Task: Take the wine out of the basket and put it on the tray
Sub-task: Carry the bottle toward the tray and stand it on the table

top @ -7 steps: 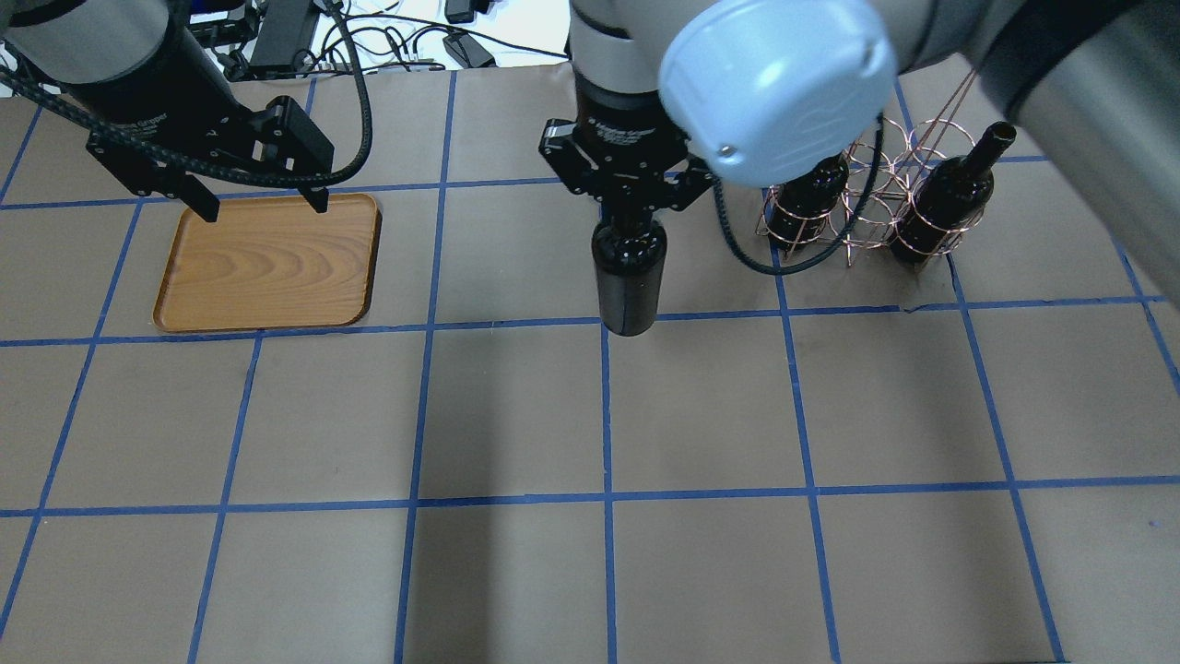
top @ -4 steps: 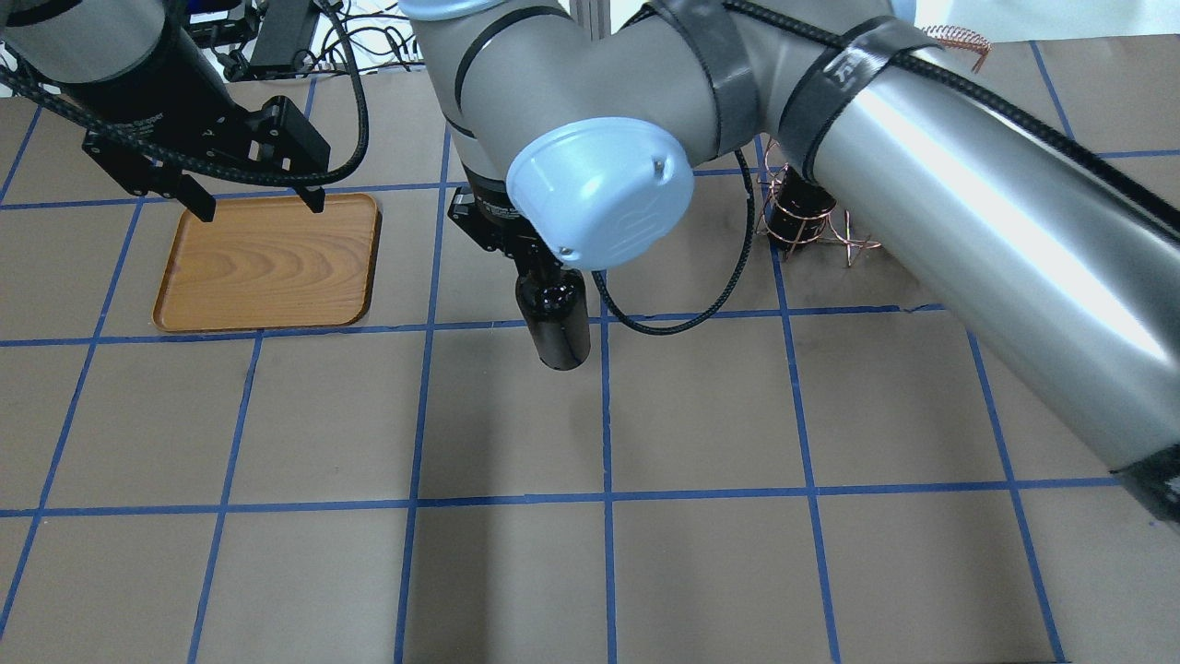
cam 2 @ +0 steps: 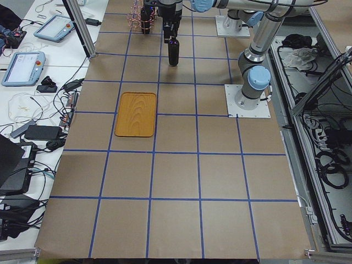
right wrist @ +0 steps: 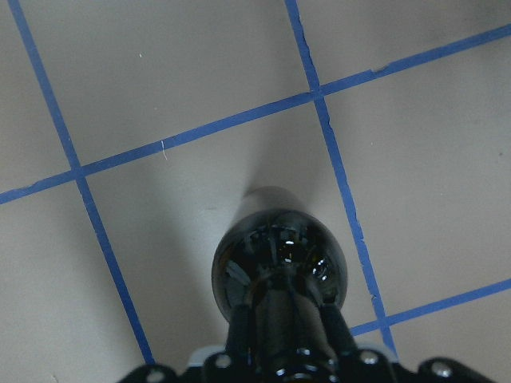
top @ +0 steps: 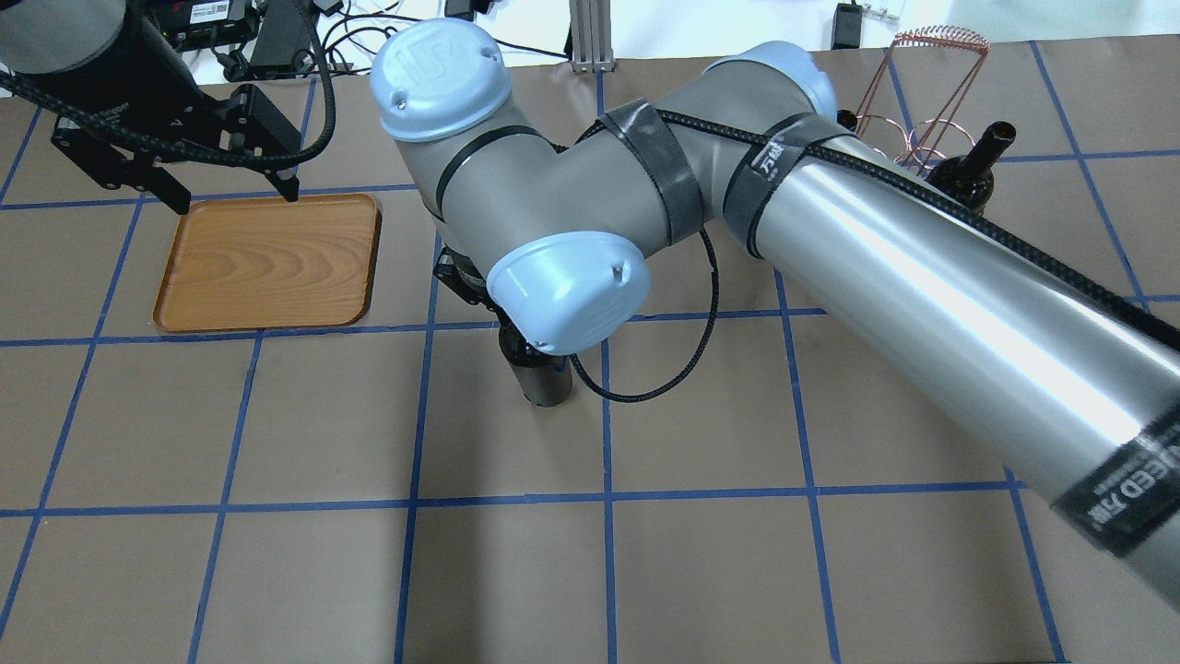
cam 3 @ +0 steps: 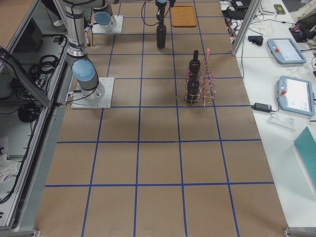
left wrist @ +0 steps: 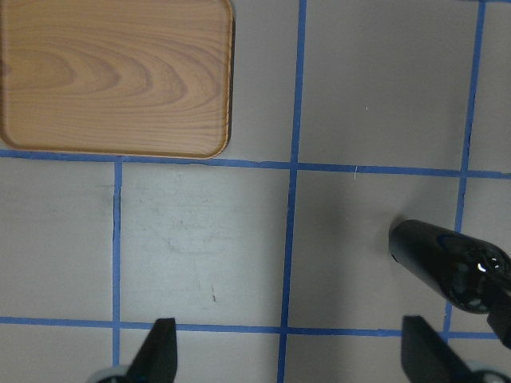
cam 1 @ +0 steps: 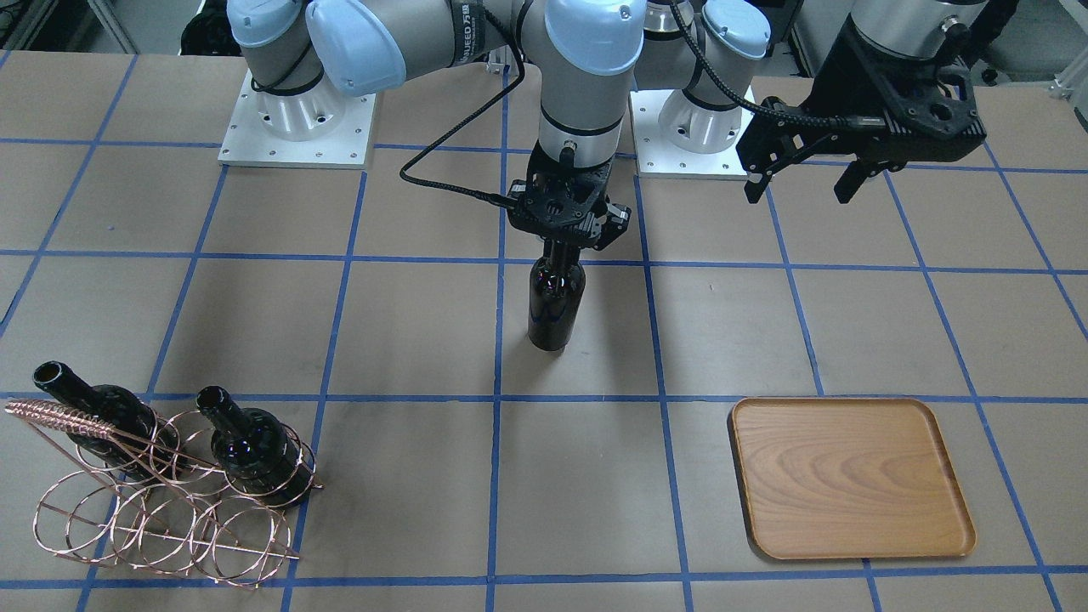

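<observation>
Gridded tabletop [cam 1: 408, 331] — wine [cam 1: 556, 302] upright in R gripper [cam 1: 562, 246], prob. off surface.

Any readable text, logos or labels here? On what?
"UR": embossed logo, blue joint cap on the right arm.
"EED" beside characters I can't read: black strap on the right arm.
White print above the left gripper: too blurred to read.
No text on the held wine bottle or the tray.

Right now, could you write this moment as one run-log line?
right hand: shut on wine neck, bottle upright, between basket and tray | left hand: open, empty | tray: empty | basket: holds two bottles
</observation>
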